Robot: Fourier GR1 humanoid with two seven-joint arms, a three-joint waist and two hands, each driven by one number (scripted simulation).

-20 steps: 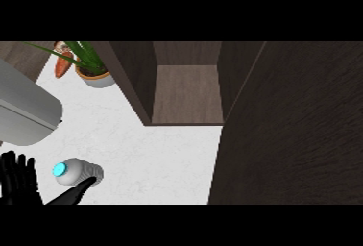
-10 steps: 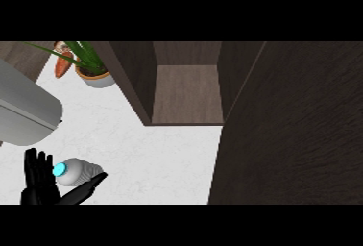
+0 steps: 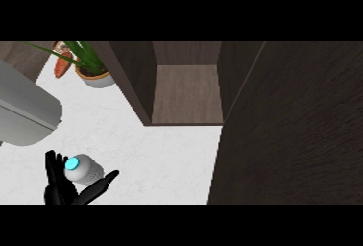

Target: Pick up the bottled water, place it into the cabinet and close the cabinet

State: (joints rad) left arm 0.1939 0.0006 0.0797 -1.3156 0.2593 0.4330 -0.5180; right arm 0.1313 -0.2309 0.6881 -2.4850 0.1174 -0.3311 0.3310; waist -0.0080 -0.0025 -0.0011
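Head view: at the lower left, the bottled water (image 3: 85,169) lies on the white surface (image 3: 163,158). A robot hand (image 3: 62,188) cups it with released, spread fingers and thumb. Which side this hand belongs to, I cannot tell. The cabinet (image 3: 186,91) stands open at upper centre, beside a potted plant (image 3: 90,67).

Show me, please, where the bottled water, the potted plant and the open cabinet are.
bottled water (image 3: 86,170): head view, on its white body below the blue cap.
potted plant (image 3: 97,78): head view, on the pot's side.
cabinet (image 3: 186,93): head view, on the bare shelf floor inside.
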